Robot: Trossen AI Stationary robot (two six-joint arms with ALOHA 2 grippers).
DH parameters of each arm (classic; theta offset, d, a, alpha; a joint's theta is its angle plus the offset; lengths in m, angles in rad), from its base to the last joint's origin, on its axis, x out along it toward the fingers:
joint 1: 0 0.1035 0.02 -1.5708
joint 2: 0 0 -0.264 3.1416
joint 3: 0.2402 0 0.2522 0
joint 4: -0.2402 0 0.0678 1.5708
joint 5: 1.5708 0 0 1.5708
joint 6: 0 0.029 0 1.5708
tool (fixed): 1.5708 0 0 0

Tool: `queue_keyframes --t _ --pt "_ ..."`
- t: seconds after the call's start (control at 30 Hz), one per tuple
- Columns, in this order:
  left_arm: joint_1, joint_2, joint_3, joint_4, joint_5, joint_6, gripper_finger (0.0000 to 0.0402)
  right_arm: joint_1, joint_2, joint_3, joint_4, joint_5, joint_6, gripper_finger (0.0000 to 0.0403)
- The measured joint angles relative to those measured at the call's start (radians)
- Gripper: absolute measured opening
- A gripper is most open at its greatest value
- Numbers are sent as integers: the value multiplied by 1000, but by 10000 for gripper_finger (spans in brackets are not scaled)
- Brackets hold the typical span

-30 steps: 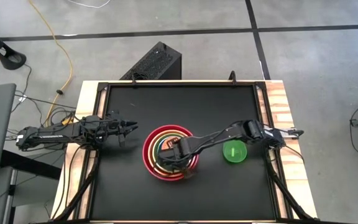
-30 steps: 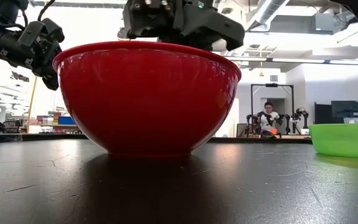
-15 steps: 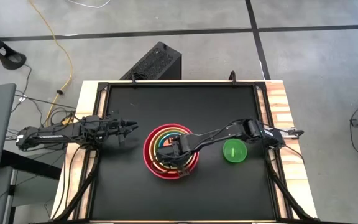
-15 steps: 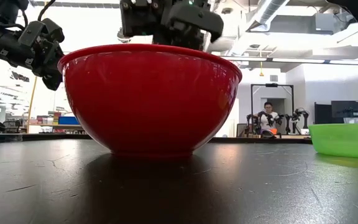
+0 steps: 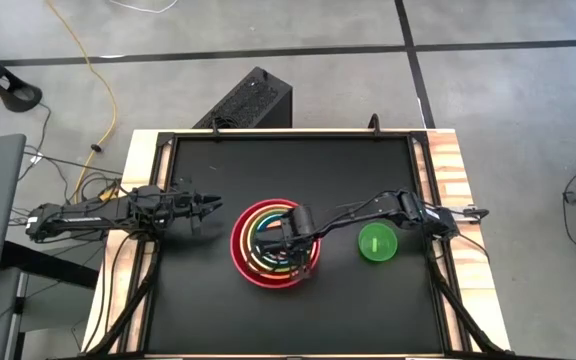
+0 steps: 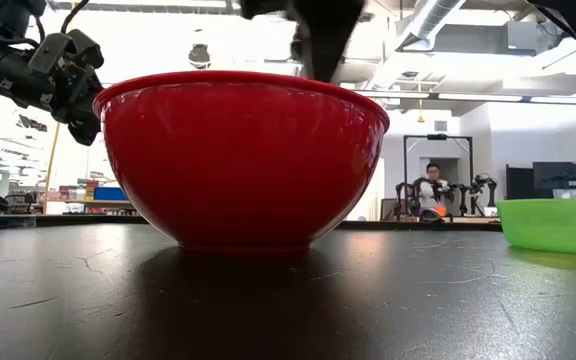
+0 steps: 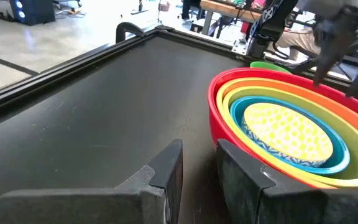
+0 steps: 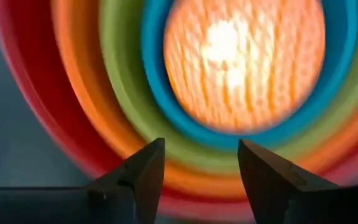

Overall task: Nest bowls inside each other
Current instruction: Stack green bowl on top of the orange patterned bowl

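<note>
The red bowl [image 5: 240, 248] stands on its base on the black table, with the orange, olive-green, teal-blue and yellow bowls [image 7: 288, 132] nested inside it. The small bright green bowl [image 5: 377, 243] stands alone to its right. My right gripper [image 8: 201, 168] hangs open above the stack, pointing down over its near side, and touches nothing. My left gripper [image 7: 199, 168] waits level just left of the red bowl, with a narrow gap between its fingers and nothing in it.
The black table has a raised frame [image 5: 288, 133] and wooden side strips. A dark box [image 5: 248, 100] and a yellow cable lie on the floor beyond the far edge. In the low view a person [image 6: 430, 186] sits far off in the room. Bare table lies far and near of the bowls.
My right gripper has risen out of the nested stack, from down at the bowls' rims to well above them, and has rolled about its downward axis. The stack stays on the table. The bright green bowl has not moved.
</note>
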Motion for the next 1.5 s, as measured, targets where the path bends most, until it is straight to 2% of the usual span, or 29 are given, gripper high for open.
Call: queue_keyframes --t 0.07,0.23,0.4,0.5,0.57,0.7,0.8,0.93,1.03,1.23,1.5 --pt "0 0 0 0 0 1 87 -4 0 8 -50 0 55 217" --pt "0 -2 0 -8 0 3 87 -3 -103 -79 -47 15 58 209" --pt "0 0 0 -10 0 6 87 6 -306 -329 11 84 166 194" --pt "0 0 0 -15 0 6 87 6 -474 -534 27 127 341 186" --pt "0 0 0 -20 0 6 87 17 -586 -687 110 124 502 182" --pt "0 0 0 -25 -10 8 87 45 -752 -970 343 47 825 181" --pt "0 0 0 -25 -16 9 87 87 -826 -1133 491 -2 974 189" --pt "0 0 0 -25 -17 5 87 136 -842 -1278 564 -11 1126 209" --pt "0 0 0 -24 -17 2 87 155 -830 -1347 571 -27 1180 227" --pt "0 0 0 -25 -18 -1 87 162 -773 -1394 580 -30 1183 239" --pt "0 0 0 -24 -15 -16 87 151 -617 -1394 606 -26 1116 237"
